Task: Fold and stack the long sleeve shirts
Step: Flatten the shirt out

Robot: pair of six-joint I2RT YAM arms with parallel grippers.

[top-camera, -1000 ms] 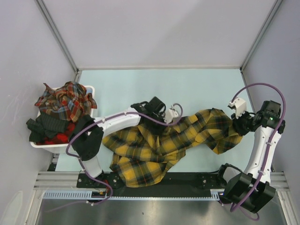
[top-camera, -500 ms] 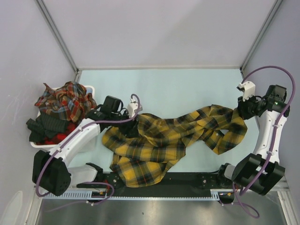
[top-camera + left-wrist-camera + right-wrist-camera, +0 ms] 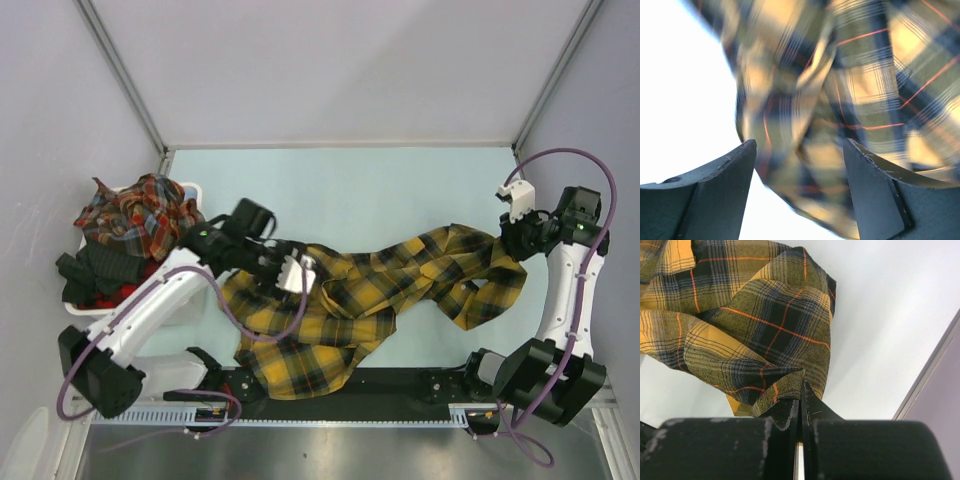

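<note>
One yellow plaid shirt point(image 3: 370, 290) lies rumpled across the near half of the pale green table point(image 3: 400, 185). It stretches from in front of the left arm's base over to the right side. Two arms are at it.

The right end effector point(image 3: 512, 238) is clamped tight on a fold at the shirt's right end. Its wrist view shows the fingers pressed together with the cloth nipped at their tips.

The left end effector point(image 3: 298, 272) hangs over the shirt's left-middle part with its jaws standing wide apart. The plaid beyond its fingers point(image 3: 715, 190) is blurred, and I see no cloth pinched between them. That arm's forearm lies across the shirt's upper-left corner and hides some of it.

At the left edge one white basket point(image 3: 95, 312) holds a heap of red plaid shirts point(image 3: 140, 212). They are too bunched for me to count. A dark garment point(image 3: 100, 270) lies beside them in the same basket, and the left arm passes just in front of it.
</note>
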